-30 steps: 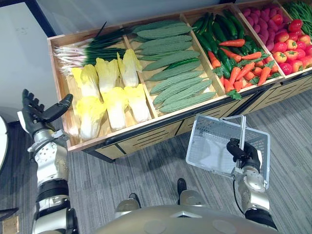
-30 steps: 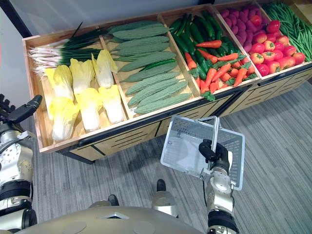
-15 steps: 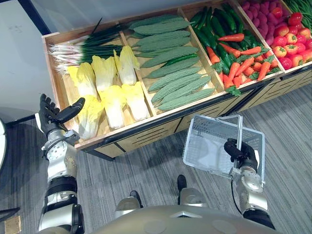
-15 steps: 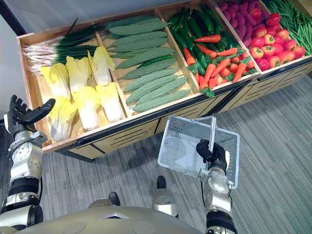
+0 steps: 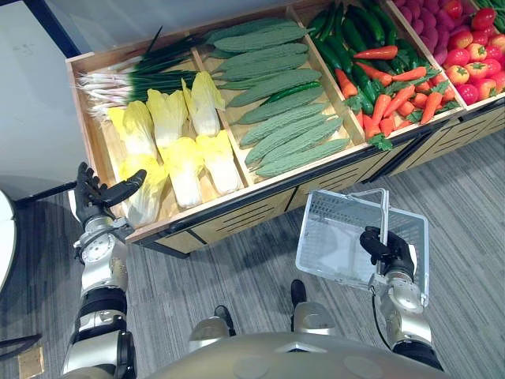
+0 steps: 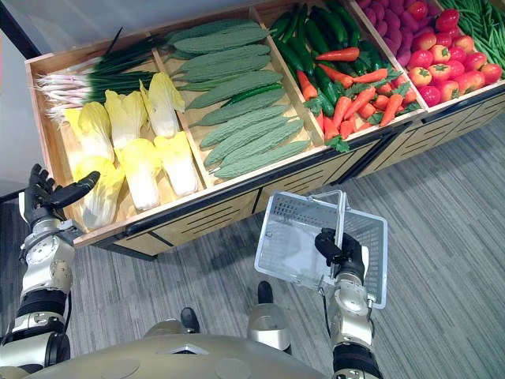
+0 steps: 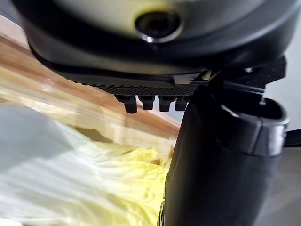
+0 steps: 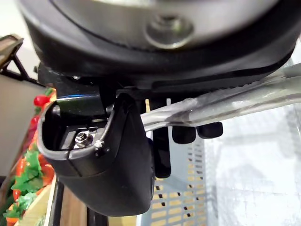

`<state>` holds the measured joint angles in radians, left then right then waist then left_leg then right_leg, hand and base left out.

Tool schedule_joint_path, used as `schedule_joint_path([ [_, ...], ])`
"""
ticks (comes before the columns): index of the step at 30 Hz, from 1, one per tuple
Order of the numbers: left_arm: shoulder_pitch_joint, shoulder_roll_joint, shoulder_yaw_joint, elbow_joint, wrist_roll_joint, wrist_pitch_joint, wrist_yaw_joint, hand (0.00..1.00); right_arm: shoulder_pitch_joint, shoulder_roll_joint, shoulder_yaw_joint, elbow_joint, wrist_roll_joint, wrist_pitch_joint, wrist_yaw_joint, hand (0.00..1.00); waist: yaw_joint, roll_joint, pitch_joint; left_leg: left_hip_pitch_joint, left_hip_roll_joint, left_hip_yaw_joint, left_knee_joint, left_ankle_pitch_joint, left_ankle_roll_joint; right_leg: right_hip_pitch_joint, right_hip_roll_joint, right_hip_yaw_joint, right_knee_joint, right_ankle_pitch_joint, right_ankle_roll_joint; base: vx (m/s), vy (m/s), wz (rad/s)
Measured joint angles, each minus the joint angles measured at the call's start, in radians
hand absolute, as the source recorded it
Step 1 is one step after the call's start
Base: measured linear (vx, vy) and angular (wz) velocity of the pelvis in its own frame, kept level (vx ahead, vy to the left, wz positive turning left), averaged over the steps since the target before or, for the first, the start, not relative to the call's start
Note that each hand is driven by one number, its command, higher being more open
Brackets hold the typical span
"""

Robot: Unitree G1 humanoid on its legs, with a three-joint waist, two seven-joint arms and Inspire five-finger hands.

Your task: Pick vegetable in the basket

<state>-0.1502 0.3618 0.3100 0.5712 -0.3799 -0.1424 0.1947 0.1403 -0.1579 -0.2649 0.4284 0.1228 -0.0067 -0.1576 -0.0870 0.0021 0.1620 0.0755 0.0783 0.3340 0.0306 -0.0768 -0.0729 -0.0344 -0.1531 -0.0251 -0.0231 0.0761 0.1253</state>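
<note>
Dark fingers straight and spread on the left hand (image 5: 94,202), thumb reaching toward a crinkled pale-yellow cabbage (image 5: 147,192) in the wooden crate (image 5: 268,187), right hand (image 5: 388,249) curled round the slim handle (image 5: 384,209) of a grey mesh basket (image 5: 331,230), ribbed grey carpet (image 5: 237,272) below

Before me: six yellow cabbages (image 5: 183,170), two rows of three; one wire basket (image 5: 339,237); my two hands, left hand (image 5: 95,202) and right hand (image 5: 388,249). The carrots (image 5: 394,106) are too heaped to count.
</note>
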Motion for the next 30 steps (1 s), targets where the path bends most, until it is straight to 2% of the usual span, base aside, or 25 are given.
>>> schedule_joint_path([
  [4,-0.011,0.0,-0.008,0.073,0.033,0.036,-0.019,1.0,0.0,0.004,0.025,0.0,0.0,0.0,0.001,0.0,-0.002,0.001,0.001,-0.002,-0.001,0.009,-0.001,0.0,0.0,-0.007,0.0,0.007,-0.007,0.006,0.001,-0.01,-0.004,-0.07],
  [11,-0.041,0.005,-0.02,0.121,0.066,0.032,-0.034,1.0,0.001,0.007,0.031,0.001,0.0,0.0,0.001,0.0,0.001,0.014,0.011,-0.016,0.0,0.016,0.001,0.0,0.0,-0.02,0.001,0.013,-0.014,0.016,-0.001,-0.04,-0.025,-0.03],
  [12,-0.044,0.007,-0.02,0.13,0.075,0.032,-0.037,0.0,0.0,0.007,0.035,0.001,0.0,0.0,0.001,0.0,0.0,0.017,0.012,-0.016,0.001,0.019,0.001,0.0,0.0,-0.021,0.001,0.016,-0.014,0.016,-0.001,-0.04,-0.028,-0.05],
  [21,-0.073,0.042,-0.019,0.198,0.077,0.017,-0.051,0.0,0.0,0.008,0.042,0.007,0.001,0.0,0.002,0.0,0.001,0.015,0.016,-0.031,0.002,0.034,0.002,0.001,-0.001,-0.046,0.002,0.032,-0.019,0.03,0.0,-0.04,-0.028,-0.06],
  [30,-0.098,0.065,-0.007,0.191,0.055,0.021,-0.024,0.0,-0.002,0.031,0.038,0.006,0.0,0.0,-0.001,0.0,-0.009,-0.012,0.024,-0.026,0.0,0.034,0.001,0.001,0.0,-0.032,0.001,0.028,-0.034,0.039,0.0,-0.01,-0.009,0.0],
])
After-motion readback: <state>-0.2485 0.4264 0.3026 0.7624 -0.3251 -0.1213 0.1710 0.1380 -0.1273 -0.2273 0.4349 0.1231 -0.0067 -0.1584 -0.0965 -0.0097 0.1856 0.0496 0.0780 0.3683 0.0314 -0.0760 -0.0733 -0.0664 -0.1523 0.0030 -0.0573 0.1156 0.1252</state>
